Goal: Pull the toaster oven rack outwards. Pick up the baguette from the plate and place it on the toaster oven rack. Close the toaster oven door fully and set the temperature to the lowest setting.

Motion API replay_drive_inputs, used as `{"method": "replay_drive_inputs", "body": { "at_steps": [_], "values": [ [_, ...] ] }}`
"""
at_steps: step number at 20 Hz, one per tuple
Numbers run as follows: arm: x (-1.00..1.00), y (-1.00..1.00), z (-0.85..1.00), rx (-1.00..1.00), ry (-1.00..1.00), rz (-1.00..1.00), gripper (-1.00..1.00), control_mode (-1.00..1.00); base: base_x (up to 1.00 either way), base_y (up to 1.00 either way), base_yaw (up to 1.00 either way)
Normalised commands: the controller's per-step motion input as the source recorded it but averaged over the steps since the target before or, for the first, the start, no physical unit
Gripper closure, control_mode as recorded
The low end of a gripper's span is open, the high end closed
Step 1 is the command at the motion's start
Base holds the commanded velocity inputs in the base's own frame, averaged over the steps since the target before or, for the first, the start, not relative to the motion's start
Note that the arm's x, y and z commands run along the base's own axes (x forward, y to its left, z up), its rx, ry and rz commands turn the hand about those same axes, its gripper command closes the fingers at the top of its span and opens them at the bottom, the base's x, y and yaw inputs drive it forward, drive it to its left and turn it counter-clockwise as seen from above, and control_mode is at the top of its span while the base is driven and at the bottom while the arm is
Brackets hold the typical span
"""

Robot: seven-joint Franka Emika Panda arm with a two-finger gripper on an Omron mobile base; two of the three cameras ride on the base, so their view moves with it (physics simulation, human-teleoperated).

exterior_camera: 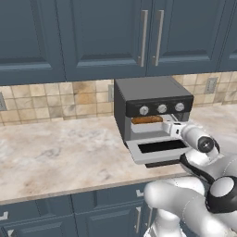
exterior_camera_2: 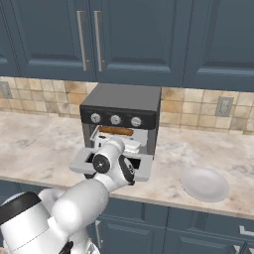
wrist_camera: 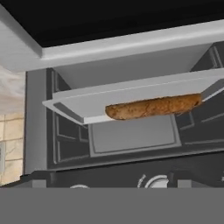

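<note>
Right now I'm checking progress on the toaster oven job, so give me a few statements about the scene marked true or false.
1. The baguette lies on the toaster oven rack. True.
2. The toaster oven door is shut. False: it hangs open, folded down in front of the toaster oven.
3. The plate has bread on it. False: it is bare, on the counter to the oven's right in the right base view.
4. The gripper is holding the baguette. False: it sits at the oven's mouth, apart from the loaf.
5. Three silver knobs sit in a row above the oven opening. True.
</note>
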Motion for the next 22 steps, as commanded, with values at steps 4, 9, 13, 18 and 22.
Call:
{"method": "replay_drive_inputs", "body": {
  "at_steps": [4, 9, 13, 18, 22],
  "values": [
    [-0.27, -0.63, 0.55, -0.07, 0.12, 0.00, -1.00, -1.00, 0.00, 0.00, 0.00],
    [-0.32, -0.73, 0.52, -0.12, 0.20, 0.00, -1.00, -1.00, 0.00, 0.00, 0.00],
    [-0.28, -0.72, 0.61, -0.10, 0.30, 0.00, -1.00, -1.00, 0.00, 0.00, 0.00],
    [-0.15, -0.71, 0.80, 0.04, 0.10, -0.01, -1.00, -1.00, 0.00, 0.00, 0.00],
    [0.00, -0.65, 0.72, 0.28, -0.11, -0.10, -1.00, -1.00, 0.00, 0.00, 0.00]
  ]
}}
